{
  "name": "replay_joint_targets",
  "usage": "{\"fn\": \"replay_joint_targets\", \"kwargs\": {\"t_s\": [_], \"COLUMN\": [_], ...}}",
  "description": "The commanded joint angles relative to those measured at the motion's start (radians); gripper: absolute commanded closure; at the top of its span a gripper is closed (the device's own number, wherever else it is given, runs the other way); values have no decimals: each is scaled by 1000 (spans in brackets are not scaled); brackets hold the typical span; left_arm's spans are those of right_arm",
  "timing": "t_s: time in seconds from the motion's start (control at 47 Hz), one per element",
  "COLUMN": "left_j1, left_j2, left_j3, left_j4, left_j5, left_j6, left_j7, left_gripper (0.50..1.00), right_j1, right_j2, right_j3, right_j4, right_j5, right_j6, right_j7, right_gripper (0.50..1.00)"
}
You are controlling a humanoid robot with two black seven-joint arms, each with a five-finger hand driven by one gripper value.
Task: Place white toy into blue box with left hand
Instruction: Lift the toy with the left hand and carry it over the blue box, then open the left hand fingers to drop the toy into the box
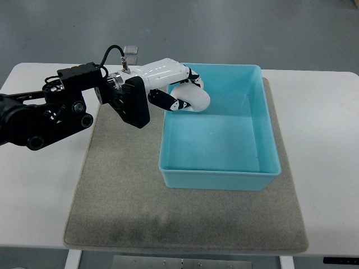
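Reaching in from the left edge of the frame, my left hand hangs over the upper-left corner of the box, its fingers curled around the toy. I judge the grasp is kept closed because the toy is only just past the near wall and not yet low enough to drop cleanly. The toy is a smooth, rounded white lump, matte unlike the hand's glossy shell, so the two are easy to tell apart where they meet. The box is a light blue plastic tub, rectangular with rounded corners and a bare, slightly shiny floor. It sits on a grey mat of felt-like weave, probably there to stop it sliding on the slick white table. No right arm shows anywhere in the frame.
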Motion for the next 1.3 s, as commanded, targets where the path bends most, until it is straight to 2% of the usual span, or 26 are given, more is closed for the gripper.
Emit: {"fn": "replay_joint_targets", "kwargs": {"t_s": [0.0, 0.191, 0.277, 0.34, 0.383, 0.468, 0.532, 0.574, 0.596, 0.638, 0.66, 0.766, 0.83, 1.043, 1.277], "left_j1": [2, 22, 33, 40, 44, 44, 44, 44, 45, 45, 45, 45, 45, 44, 42], "left_j2": [-24, -71, -93, -94, -94, -94, -94, -94, -94, -94, -94, -94, -94, -88, -85], "left_j3": [-1, 0, 0, 0, 0, 0, 0, 0, 0, 0, 0, 2, 2, -24, -52], "left_j4": [25, 65, 74, 76, 76, 76, 76, 76, 76, 76, 76, 76, 74, 80, 151], "left_j5": [-1, 0, 2, 0, -1, -3, -3, -6, -8, -8, -8, -8, -8, -9, -29], "left_j6": [0, 0, 0, 0, 0, 0, 0, 0, 0, 1, 3, 38, 52, 57, 57], "left_j7": [0, 0, 0, 0, 0, 0, 0, -2, -2, -2, -2, -3, -3, -2, -2], "left_gripper": [1000, 999, 982, 928, 864, 770, 731, 722, 703, 635, 619, 609, 568, 566, 566], "right_j1": [1, 0, 0, 0, 0, 0, 0, 1, 1, 0, 0, 1, 0, 0, 0], "right_j2": [0, 0, 0, 0, 0, 0, 0, 0, 0, 0, 0, 0, 0, 0, 0], "right_j3": [0, 0, 0, 0, 0, 0, 0, 0, 0, 0, 0, 0, 0, 0, 0], "right_j4": [0, 0, 0, 0, 0, 0, 0, 0, 0, 0, 0, 0, 0, 0, 0], "right_j5": [0, 0, 0, 0, 0, 0, 0, 0, 0, 0, 0, 0, 0, 0, 0], "right_j6": [0, 0, 0, 0, 0, 0, 0, 0, 0, 0, 0, 0, 0, 0, 0], "right_j7": [-1, -1, -1, -1, -1, -1, -1, -1, -1, 1, 1, -1, -1, 1, -1], "right_gripper": [564, 564, 564, 564, 564, 564, 564, 564, 564, 564, 564, 564, 564, 564, 564]}}
